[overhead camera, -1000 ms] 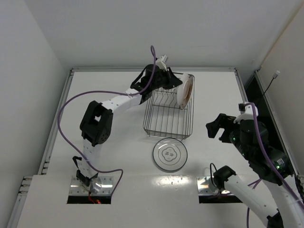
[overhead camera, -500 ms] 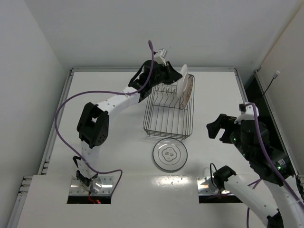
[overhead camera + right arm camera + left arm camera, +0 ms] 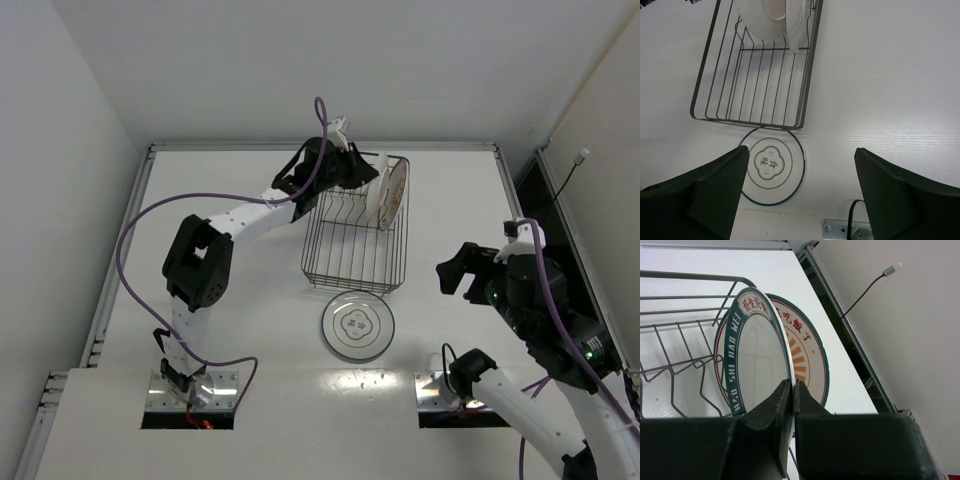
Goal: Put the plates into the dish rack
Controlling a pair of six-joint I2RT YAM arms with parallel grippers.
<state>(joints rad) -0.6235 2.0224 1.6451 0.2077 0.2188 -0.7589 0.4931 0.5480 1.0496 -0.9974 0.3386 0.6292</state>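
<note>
A: Three plates, one rack. Where's the patterned plate (image 3: pixel 390 192) right now?

B: On edge at the far right corner of the dish rack (image 3: pixel 350 256). Your left tool (image 3: pixel 372 172) is clamped on the rim of the white, green-rimmed plate next to it, fingers pinched together with only the plate's thickness between them. The left wrist view confirms the grip.

A: Which way does the patterned plate face?

B: The disc runs roughly along the rack's long side, close by the right wall, with the orange face turned to the left. The tines (image 3: pixel 687 360) are to the left of it. From the right wrist view its lower edge looks to be down inside the basket. You can't tell from here whether it's seated between tines or just leaning.

A: So what does the next move hang on?

B: My read is that alignment. Keep the held plate's plane in line with the slot before you let go, or it tips against the wall.

A: And the grey plate (image 3: pixel 357 325)?

B: Flat on the desk (image 3: pixel 230 330), just beside the rack's near end, apart from the wire.

A: Which arm takes it?

B: Your right tool (image 3: pixel 452 272) has its fingers wide apart and holds nothing. It hangs off to the right of that plate and is clearly nearer than the left one, so I'd take it with the right.
</note>
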